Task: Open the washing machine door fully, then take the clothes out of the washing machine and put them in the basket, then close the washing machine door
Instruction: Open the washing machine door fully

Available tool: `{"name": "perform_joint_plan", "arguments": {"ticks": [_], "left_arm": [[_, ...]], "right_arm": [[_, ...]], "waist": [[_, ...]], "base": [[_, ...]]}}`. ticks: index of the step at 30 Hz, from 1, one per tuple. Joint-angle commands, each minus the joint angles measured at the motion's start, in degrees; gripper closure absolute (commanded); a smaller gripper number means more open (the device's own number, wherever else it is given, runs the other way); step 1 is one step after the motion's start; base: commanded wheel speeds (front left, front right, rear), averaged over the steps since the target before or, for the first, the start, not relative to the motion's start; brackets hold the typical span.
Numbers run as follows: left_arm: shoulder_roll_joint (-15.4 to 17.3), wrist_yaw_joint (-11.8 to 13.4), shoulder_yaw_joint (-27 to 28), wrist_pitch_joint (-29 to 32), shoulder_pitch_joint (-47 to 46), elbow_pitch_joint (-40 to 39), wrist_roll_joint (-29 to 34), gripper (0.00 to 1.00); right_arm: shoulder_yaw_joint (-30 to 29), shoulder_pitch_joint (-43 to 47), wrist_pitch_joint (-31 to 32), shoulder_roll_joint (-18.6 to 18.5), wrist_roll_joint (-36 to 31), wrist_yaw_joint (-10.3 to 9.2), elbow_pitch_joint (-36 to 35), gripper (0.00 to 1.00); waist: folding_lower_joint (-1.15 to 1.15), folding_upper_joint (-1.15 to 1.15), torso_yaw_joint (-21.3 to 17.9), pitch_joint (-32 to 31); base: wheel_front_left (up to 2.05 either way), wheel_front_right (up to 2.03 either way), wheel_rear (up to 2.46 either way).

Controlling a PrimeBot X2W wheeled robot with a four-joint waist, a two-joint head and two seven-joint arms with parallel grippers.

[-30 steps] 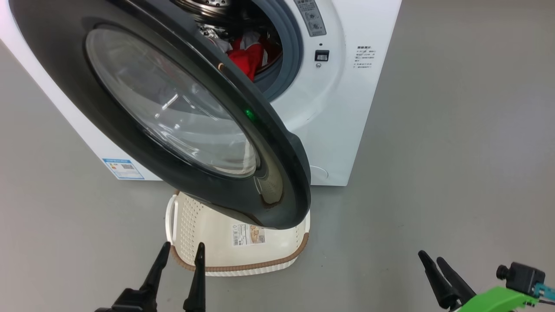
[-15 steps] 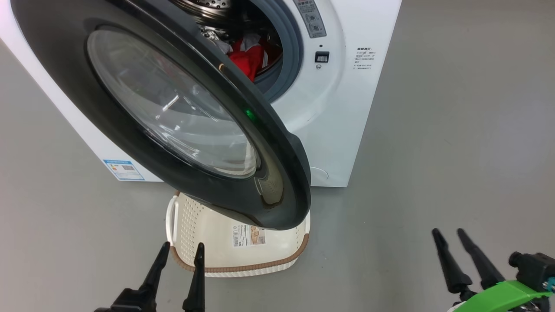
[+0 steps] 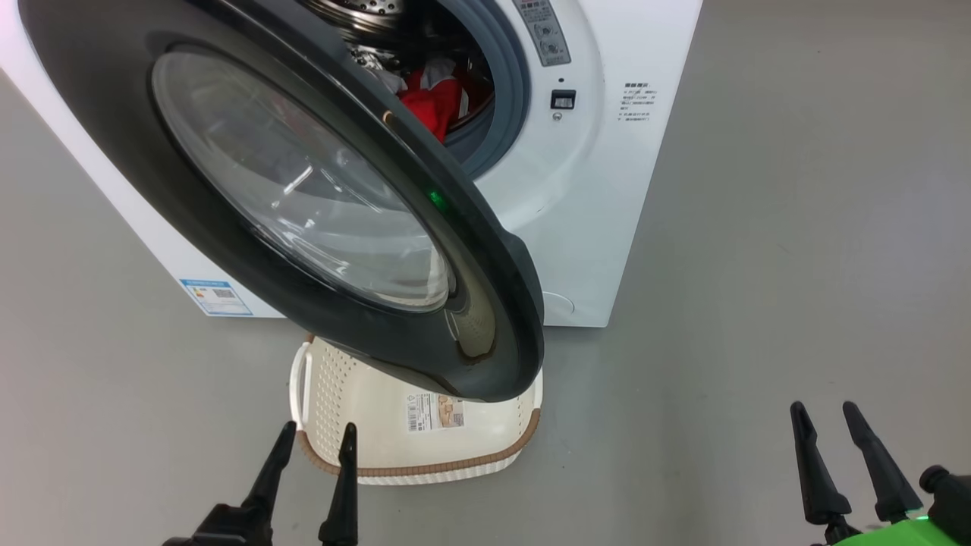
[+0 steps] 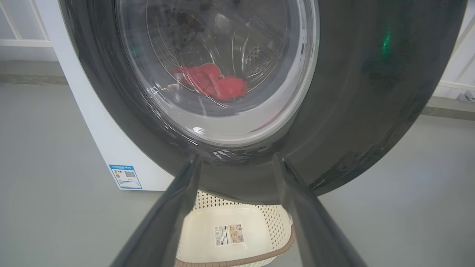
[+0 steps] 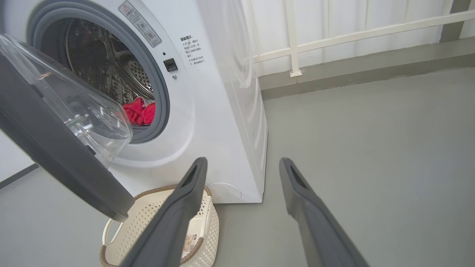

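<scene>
Item, my left gripper (image 3: 318, 428): both dark fingers spread wide with nothing between them. The tips sit by the basket's near left corner in the head view and are aimed at the lower rim of the door from the wrist. Item, my right gripper (image 3: 823, 409): fingers likewise spread wide and empty, over bare grey floor (image 3: 758, 265), well apart to the right of basket and machine. Item, the washing machine door (image 3: 303, 197): glossy black rim and bulging clear window, swung partway out from the front, apart from both grippers. Item, the washing machine (image 3: 599, 189): white, standing on the floor, with grey gasket (image 3: 510, 91) and steel drum exposed to the right of the door and a small blue label (image 3: 216, 296) low on its front. Item, the clothes (image 3: 434, 102): a red bundle with some white, lying low in the drum, also seen through the door glass from my left wrist. Item, the basket (image 3: 425, 466): cream perforated plastic with a brown rim, on the floor just before the machine. Its far part lies under the door's lower edge, and a paper label (image 3: 435, 411) is on its bottom.
</scene>
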Motion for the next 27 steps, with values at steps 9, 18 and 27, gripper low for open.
{"name": "perform_joint_plan", "arguments": {"ticks": [9,18,27], "left_arm": [[0.4,0.2,1.8,-0.7,-0.4,-1.9,0.1,0.0],[0.4,0.4,1.6,-0.7,-0.6,-2.0,0.0,0.0],[0.4,0.5,1.2,-0.7,-0.8,-2.0,-0.2,0.0]], "right_arm": [[0.6,0.2,-0.5,-0.4,-0.7,0.0,-0.2,0.0],[0.4,0.0,-0.5,-0.4,-0.5,0.0,-0.6,0.0],[2.1,-2.1,-0.5,0.2,4.6,0.0,-2.9,1.0]], "waist": [[0.0,0.0,0.0,0.4],[0.0,0.0,0.1,0.7],[0.0,0.0,0.6,1.0]], "base": [[0.0,0.0,0.0],[0.0,0.0,0.0],[0.0,0.0,0.0]]}}
